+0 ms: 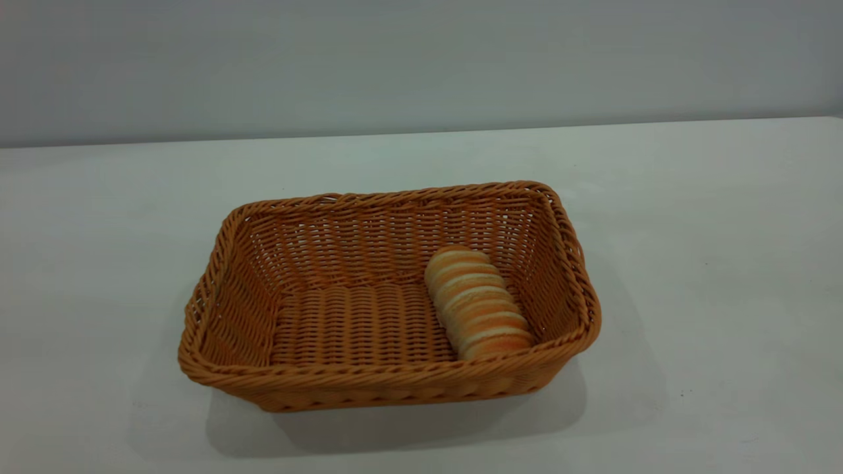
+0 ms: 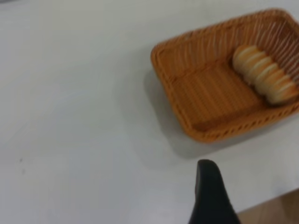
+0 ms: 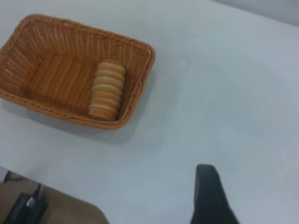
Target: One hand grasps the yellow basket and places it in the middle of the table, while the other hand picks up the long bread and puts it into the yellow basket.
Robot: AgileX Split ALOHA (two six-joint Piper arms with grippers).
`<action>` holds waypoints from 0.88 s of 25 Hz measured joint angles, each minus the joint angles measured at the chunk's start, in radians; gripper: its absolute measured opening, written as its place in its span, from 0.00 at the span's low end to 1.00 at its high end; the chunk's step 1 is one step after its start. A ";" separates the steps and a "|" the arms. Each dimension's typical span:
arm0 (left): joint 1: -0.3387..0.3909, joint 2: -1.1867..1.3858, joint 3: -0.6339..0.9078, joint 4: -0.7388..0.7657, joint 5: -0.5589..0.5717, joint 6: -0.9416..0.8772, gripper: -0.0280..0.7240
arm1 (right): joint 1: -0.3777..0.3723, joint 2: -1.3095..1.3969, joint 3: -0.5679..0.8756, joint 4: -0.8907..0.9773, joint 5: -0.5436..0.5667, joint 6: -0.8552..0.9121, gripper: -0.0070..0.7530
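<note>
Left pincer [image 2: 211, 196] shows only as one dark fingertip at the bottom of the left wrist view, over bare counter [image 1: 691, 230], well clear of the basket, and whether it's apart or together I cannot tell. Same for the right pincer [image 3: 211, 198]: a single dark tip low in the right wrist view, its spread not visible. Neither arm appears in the exterior view. White counter runs wide and plain, meeting a pale grey wall [image 1: 421, 59] across the top of the frame. Centre frame sits the yellow basket [image 1: 316, 388], woven, braided rim, flat on the counter. Inside, the long bread [image 1: 477, 303] lies on the basket floor at the right end, close to the right wall.
</note>
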State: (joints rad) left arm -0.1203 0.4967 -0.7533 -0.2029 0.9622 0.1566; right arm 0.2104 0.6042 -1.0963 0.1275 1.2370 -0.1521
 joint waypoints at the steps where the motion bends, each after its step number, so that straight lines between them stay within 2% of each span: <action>1: 0.000 -0.038 0.008 0.013 0.027 -0.009 0.71 | 0.000 -0.037 0.022 0.000 0.000 0.005 0.67; 6: 0.000 -0.195 0.044 0.048 0.129 -0.026 0.71 | 0.000 -0.223 0.116 -0.002 0.000 0.035 0.67; 15: -0.023 -0.303 0.189 0.131 0.150 -0.069 0.71 | 0.000 -0.355 0.323 -0.046 0.000 0.038 0.67; 22: -0.030 -0.341 0.208 0.243 0.200 -0.180 0.71 | 0.000 -0.366 0.438 -0.053 0.000 0.038 0.67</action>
State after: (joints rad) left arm -0.1503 0.1561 -0.5449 0.0398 1.1618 -0.0238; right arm 0.2104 0.2386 -0.6580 0.0742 1.2370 -0.1143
